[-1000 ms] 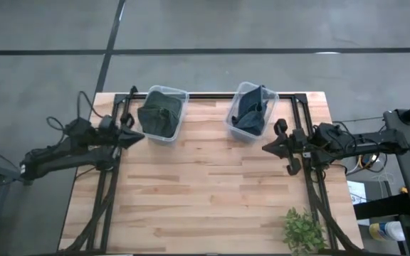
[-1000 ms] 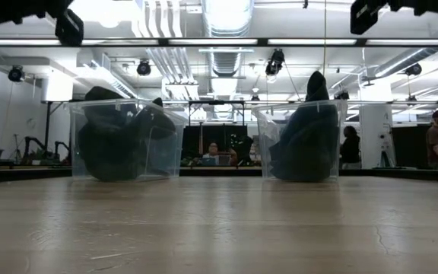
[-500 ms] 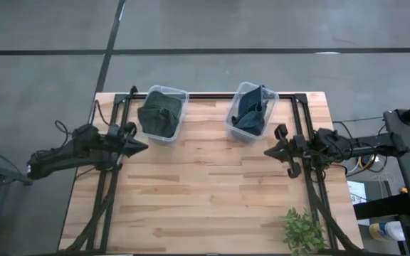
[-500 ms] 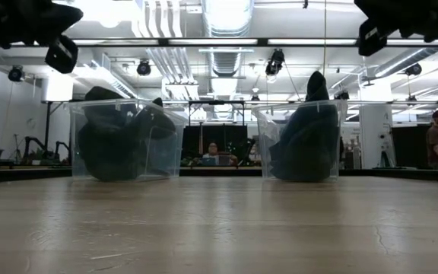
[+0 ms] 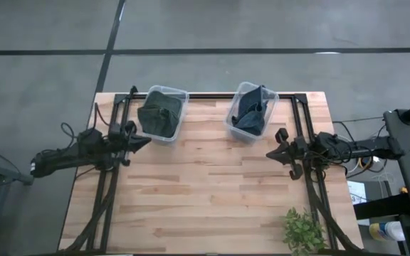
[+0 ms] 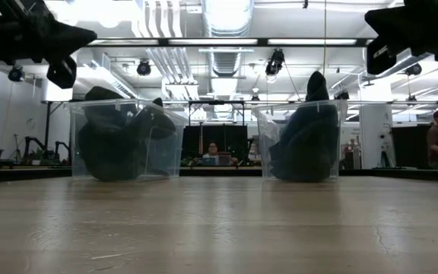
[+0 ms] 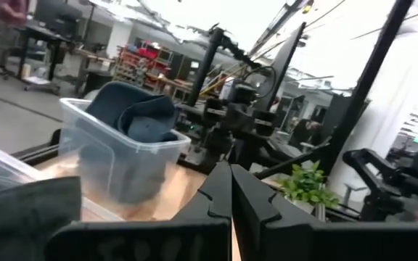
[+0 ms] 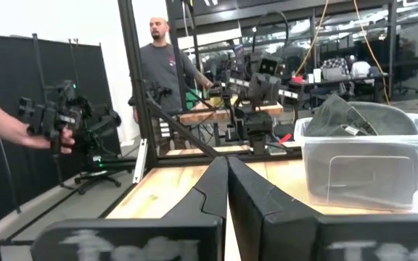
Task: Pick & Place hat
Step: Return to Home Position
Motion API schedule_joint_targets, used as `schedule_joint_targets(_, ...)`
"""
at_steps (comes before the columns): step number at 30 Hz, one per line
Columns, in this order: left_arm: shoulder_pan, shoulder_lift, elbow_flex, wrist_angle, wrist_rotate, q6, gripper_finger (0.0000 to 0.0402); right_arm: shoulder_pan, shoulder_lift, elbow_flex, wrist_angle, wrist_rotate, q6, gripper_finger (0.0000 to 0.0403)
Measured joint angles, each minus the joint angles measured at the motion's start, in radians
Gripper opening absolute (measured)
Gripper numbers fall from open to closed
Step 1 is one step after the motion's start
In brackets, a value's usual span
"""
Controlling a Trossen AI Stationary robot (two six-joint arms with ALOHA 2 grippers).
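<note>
Left pincer [image 5: 142, 141] and right pincer [image 5: 270, 151] are clenched shut, holding nothing, at the sides of the bench [image 5: 205, 199]. We think an arm swinging wide could knock a bin. Gray caps [image 5: 159, 114] fill the left bin [image 5: 169, 89]. The blue cap [image 5: 250, 114] sits in the right bin [image 5: 231, 110]. Both are higher in frame, apart from the pincers.

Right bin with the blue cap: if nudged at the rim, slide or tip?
Probably slides: the right bin sits flat on the smooth wood table, with thin clear walls, likely light. Its blue cap looks soft, adding little weight. It pokes above the rim, so a high push might tip it.
</note>
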Motion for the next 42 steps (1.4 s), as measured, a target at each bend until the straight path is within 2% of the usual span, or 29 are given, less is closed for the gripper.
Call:
schedule_joint_targets(4,-0.033,-0.014,-0.049,0.055,-0.021,0.010,0.0000,0.000,-0.044,-0.017,0.002,-0.023,-0.016,0.0009)
schedule_joint_targets(9,-0.101,-0.030,-0.055,0.061,-0.014,0.024,0.0000,0.000,-0.130,-0.060,0.001,-0.074,0.000,0.0009)
schedule_joint_targets(15,-0.231,-0.030,-0.077,0.090,-0.036,0.018,0.0000,0.000,-0.211,-0.073,-0.007,-0.114,0.008,0.0009)
schedule_joint_targets(21,-0.378,-0.030,-0.134,0.108,-0.167,0.021,0.0000,0.000,-0.240,-0.075,-0.143,-0.132,0.039,0.0009)
schedule_joint_targets(24,-0.420,-0.029,-0.134,0.100,-0.215,0.016,0.0000,0.000,-0.241,-0.075,-0.144,-0.132,0.030,0.0009)
schedule_joint_targets(33,-0.436,-0.030,-0.135,0.144,-0.239,0.063,0.0000,0.000,-0.240,-0.075,-0.206,-0.177,0.036,0.0009)
schedule_joint_targets(42,-0.436,-0.030,-0.135,0.155,-0.239,0.021,0.0000,0.000,-0.231,-0.075,-0.226,-0.176,-0.015,0.0009)
